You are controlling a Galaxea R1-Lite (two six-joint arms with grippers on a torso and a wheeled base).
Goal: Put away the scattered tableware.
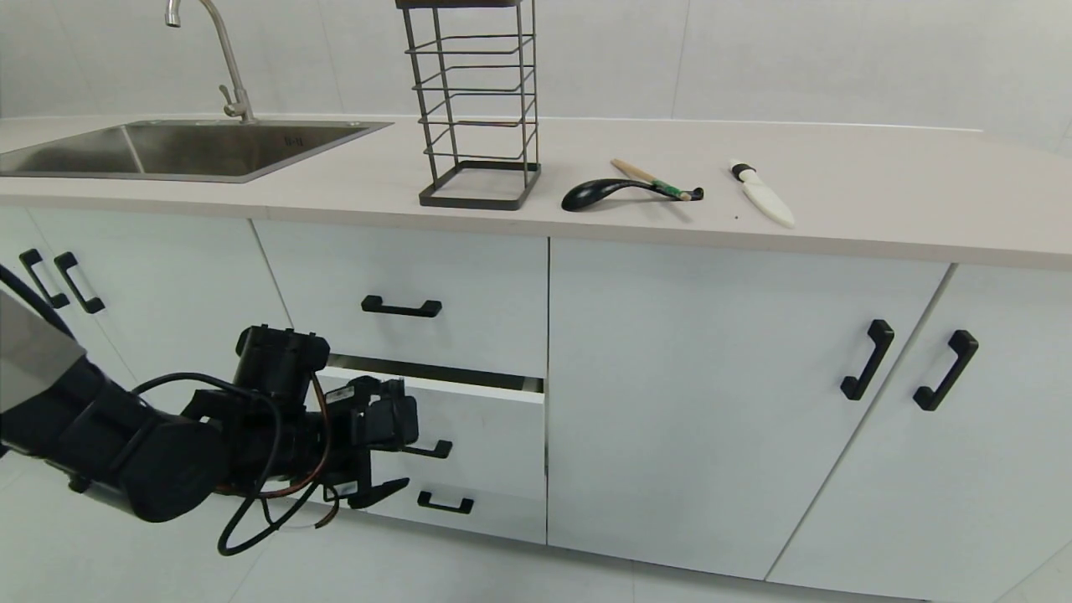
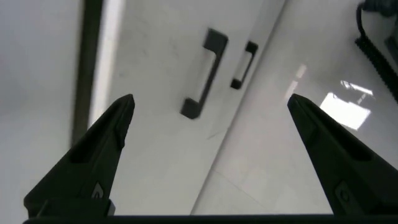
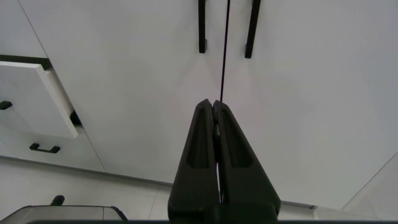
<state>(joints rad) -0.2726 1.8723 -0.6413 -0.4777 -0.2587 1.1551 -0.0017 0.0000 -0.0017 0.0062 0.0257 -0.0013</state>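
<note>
On the counter lie a black spoon (image 1: pixel 595 194), wooden chopsticks (image 1: pixel 651 177) across its handle, and a white knife (image 1: pixel 764 198) to their right. My left gripper (image 1: pixel 400 456) is low in front of the cabinet, open, with its fingers just short of the black handle (image 1: pixel 431 450) of the middle drawer (image 1: pixel 486 431), which stands pulled out a little. In the left wrist view the gripper (image 2: pixel 211 102) is open with that handle (image 2: pixel 204 74) ahead between the fingers, not touched. My right gripper (image 3: pixel 214 104) is shut on nothing, facing the cabinet doors.
A tall black wire rack (image 1: pixel 477 109) stands on the counter left of the spoon, with a sink (image 1: pixel 184 146) and tap at the far left. Two cabinet doors with black handles (image 1: pixel 867 358) are to the right. A bottom drawer handle (image 1: pixel 445 503) sits below the gripper.
</note>
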